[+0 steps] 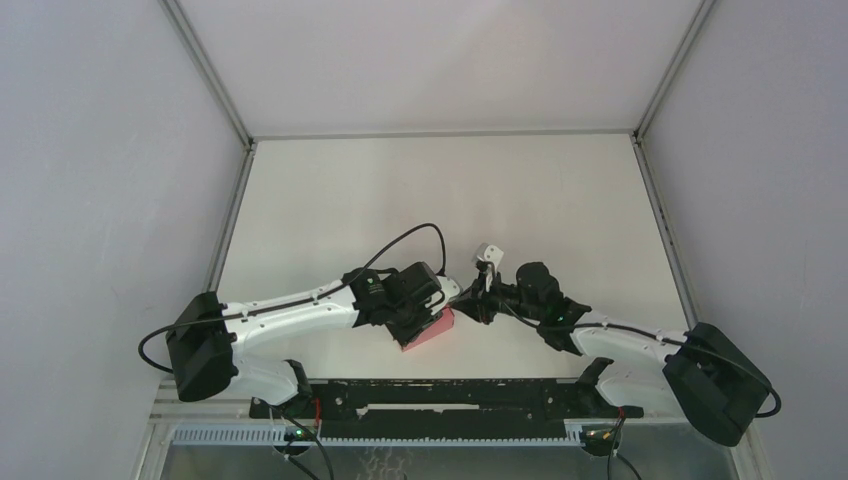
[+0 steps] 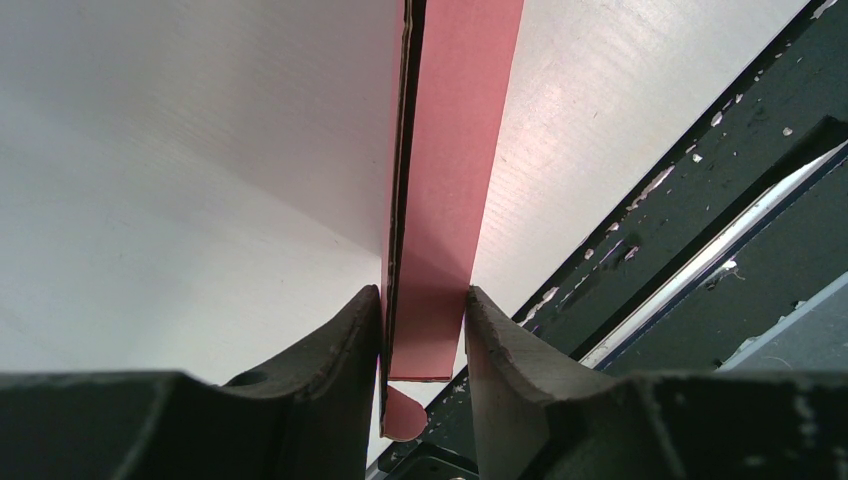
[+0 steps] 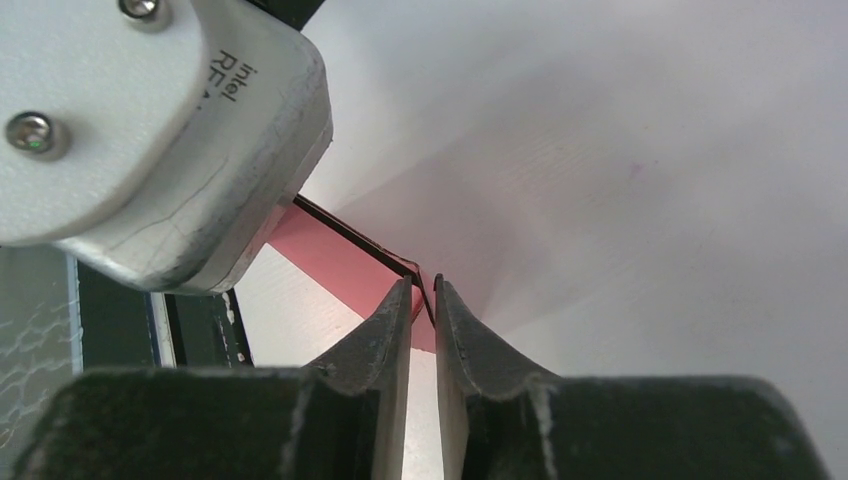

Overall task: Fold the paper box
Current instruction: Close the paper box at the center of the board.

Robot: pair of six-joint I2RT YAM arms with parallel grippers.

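The paper box point(image 1: 430, 332) sits low on the worktop point(image 1: 440, 190), toward 6 o'clock from its middle and just short of the black rail point(image 1: 440, 395) along the near edge. In the left wrist view it stands on edge as a narrow pink panel with a second layer lying close against its left side, and a rounded tab point(image 2: 403, 415) hangs loose at the bottom.

The left gripper point(image 2: 423, 320) reaches in from 9 o'clock and is clamped across that panel, a finger pressed to each face. The right gripper point(image 3: 421, 295) comes from 3 o'clock to the box's 1 o'clock corner. Its fingers are drawn close on either side of a thin cardboard edge with a sliver of gap showing, so I cannot tell whether they grip it yet.

By my reading, the folding is only partly done. The panels are raised and held, but no closed box shape shows. The flaps are yet to be turned in and the tab tucked.
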